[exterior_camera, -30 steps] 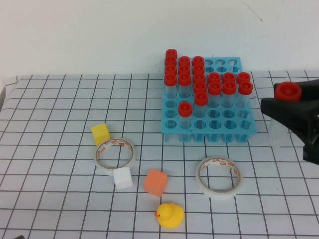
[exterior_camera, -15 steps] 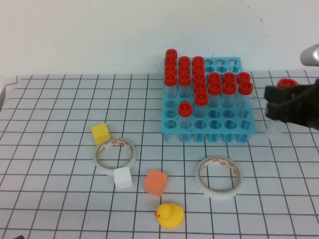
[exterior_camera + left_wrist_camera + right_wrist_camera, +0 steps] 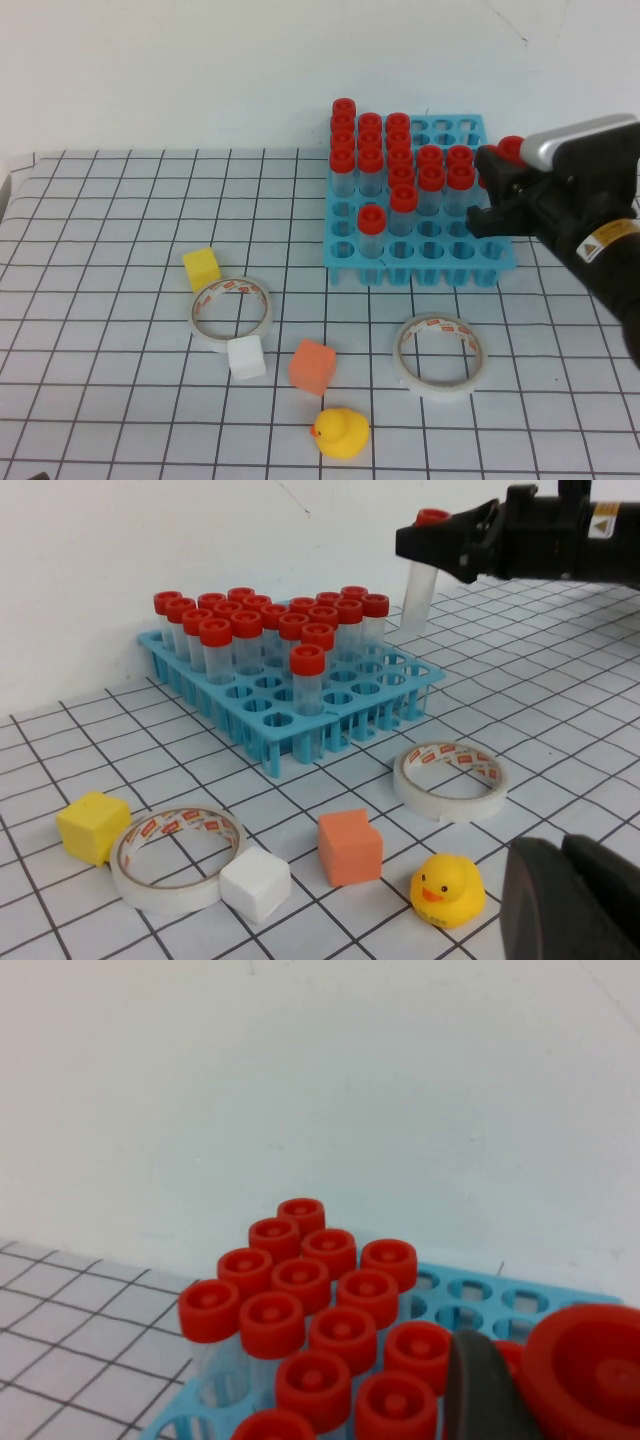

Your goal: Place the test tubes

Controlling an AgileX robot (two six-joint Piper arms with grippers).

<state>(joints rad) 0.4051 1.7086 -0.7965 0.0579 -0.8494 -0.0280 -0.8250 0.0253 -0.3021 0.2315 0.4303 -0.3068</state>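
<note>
I am watching the right jaws hovering at the right edge of the blue rack (image 3: 415,270), half closed on a test tube (image 3: 511,149) just under its red cap. The left jaws are sitting low at the near edge of the tabletop (image 3: 100,300), pressed fully together.

The high view is hiding the held tube's clear body behind the right arm (image 3: 590,235). The left wrist view is showing it (image 3: 418,590) hanging slightly tilted, lifted clear of the rack (image 3: 300,720) and the tabletop, with the dark bulk of the left jaws in the near corner. The right wrist view is giving me only the cap (image 3: 590,1370) pressed against one dark finger (image 3: 480,1390), with the capped tubes (image 3: 330,1330) standing in the rack just beyond.
</note>
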